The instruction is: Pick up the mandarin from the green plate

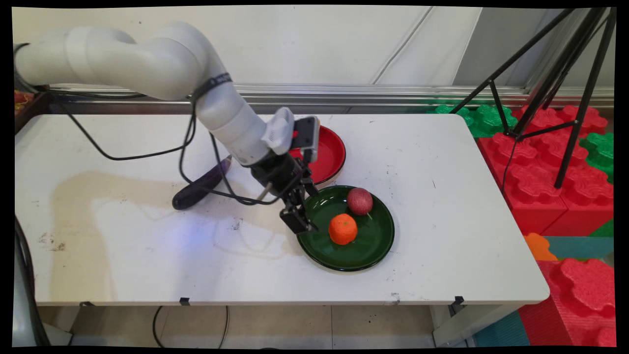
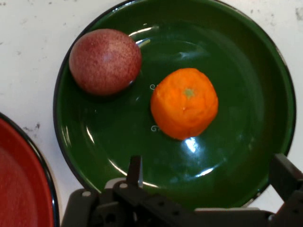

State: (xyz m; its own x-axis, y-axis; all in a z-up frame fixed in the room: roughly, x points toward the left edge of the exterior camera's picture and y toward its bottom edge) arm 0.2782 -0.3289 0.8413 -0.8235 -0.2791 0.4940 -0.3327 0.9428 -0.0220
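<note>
Hand view: end effector (image 2: pixel 208 182) spread wide, empty, poised over near-left part of green plate (image 2: pixel 255 71). Orange fruit (image 2: pixel 184 103) lies just ahead of fingers, near plate middle, not touched. Speckled red fruit (image 2: pixel 105 61) sits on same plate toward far rim, close to orange one but apart. Main view: red plate (image 1: pixel 330 156) just beyond green plate, partly hidden by arm. Purple eggplant (image 1: pixel 196 191) lies on table (image 1: pixel 442 162) to left, under hanging black cables (image 1: pixel 196 147).
</note>
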